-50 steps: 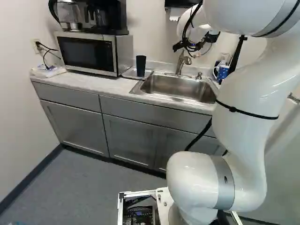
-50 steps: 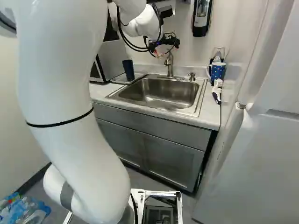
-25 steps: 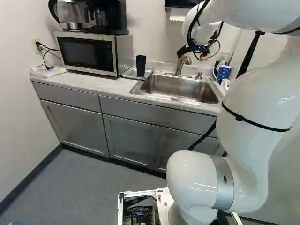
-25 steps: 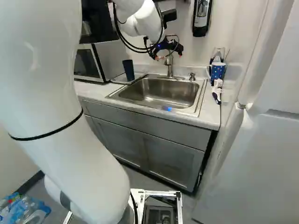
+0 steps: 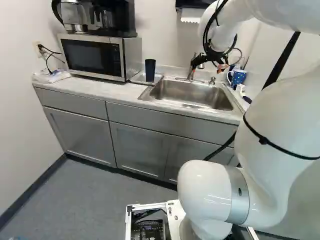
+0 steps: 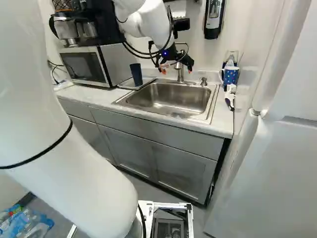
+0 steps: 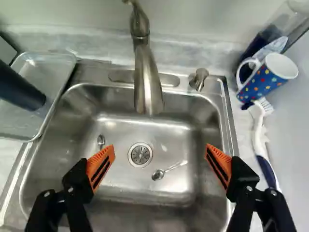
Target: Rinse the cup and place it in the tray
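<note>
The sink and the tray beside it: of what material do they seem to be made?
The sink looks like brushed stainless steel: grey, with soft, blurred reflections. The tray seems metal too, with bright glints near its raised rim, but glossy plastic cannot be fully ruled out.

I'm in a kitchen or break room: a sink (image 7: pixel 116 188) set in a grey-cabineted surface (image 6: pixel 218 119), a microwave (image 5: pixel 94 56) and coffee maker (image 5: pixel 74 15) beyond the tray (image 5: pixel 137 77) beside it.

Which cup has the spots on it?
The blue mug with a handle, beside the white brush. The other cup, standing in the tray, is plain and dark.
</note>
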`<state>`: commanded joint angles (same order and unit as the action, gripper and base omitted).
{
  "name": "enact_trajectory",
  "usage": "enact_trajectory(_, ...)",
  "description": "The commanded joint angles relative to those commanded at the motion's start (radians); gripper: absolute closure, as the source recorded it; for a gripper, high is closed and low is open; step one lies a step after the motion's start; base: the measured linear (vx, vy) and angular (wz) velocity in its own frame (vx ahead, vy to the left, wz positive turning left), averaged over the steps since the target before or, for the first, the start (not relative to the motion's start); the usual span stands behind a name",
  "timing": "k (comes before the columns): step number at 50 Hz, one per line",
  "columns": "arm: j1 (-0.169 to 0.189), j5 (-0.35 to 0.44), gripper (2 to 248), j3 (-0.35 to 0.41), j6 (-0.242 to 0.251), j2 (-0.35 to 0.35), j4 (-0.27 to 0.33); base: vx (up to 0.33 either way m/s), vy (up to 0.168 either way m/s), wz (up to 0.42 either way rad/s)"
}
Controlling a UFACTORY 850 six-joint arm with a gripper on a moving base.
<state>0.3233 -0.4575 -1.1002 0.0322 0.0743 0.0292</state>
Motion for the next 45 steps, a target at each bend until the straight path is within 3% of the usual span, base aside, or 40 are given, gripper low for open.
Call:
enact_trajectory(11,0.011,-0.031,3,0.050,0.000,0.053,-0.008,0.000,0.000,0.000)
enact_trajectory(45,0.011,-0.031,3,0.050,0.000,0.053,-0.008,0.000,0.000,0.000)
